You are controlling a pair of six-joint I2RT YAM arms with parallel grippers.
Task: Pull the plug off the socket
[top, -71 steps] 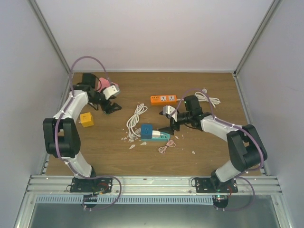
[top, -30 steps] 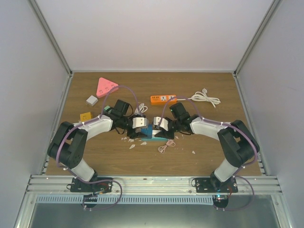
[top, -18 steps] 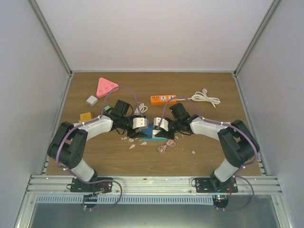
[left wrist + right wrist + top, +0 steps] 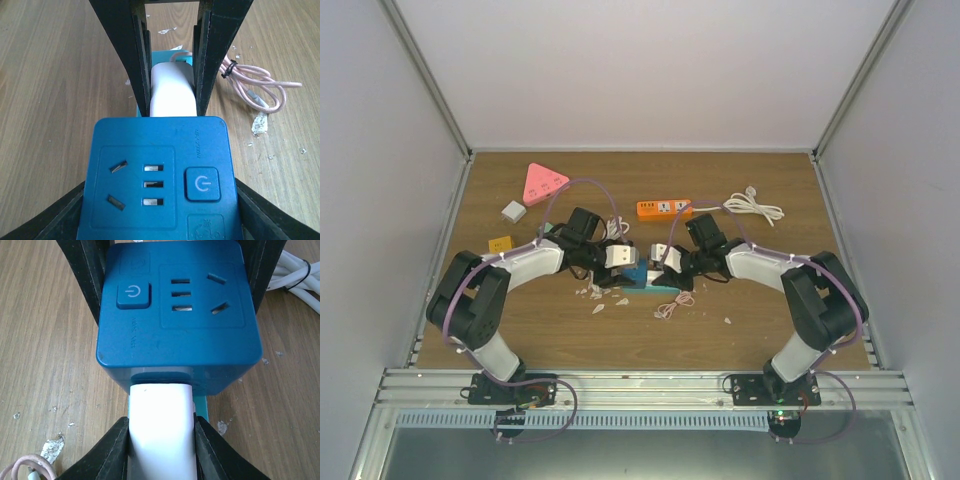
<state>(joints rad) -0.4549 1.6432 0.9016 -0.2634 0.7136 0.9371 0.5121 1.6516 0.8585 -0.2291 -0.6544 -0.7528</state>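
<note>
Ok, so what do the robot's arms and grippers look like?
Both the left arm and right arm have white links with bulky black joints, and a thin purple cable loops along each. The left gripper and right gripper each have a white body and two flat black fingers.

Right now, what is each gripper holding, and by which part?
Left gripper clamps the blue socket cube by its two sides. Right gripper clamps the white plug by its side faces; the plug is not yet out.

Far left on the wooden counter (image 4: 570,335): pink triangle (image 4: 542,181), white cube (image 4: 513,211), yellow cube (image 4: 500,244). Far, right of centre: orange power strip (image 4: 664,209) beside coiled white cable (image 4: 753,207). Nearer: looped pink cable (image 4: 670,305), white flakes (image 4: 599,305).
</note>
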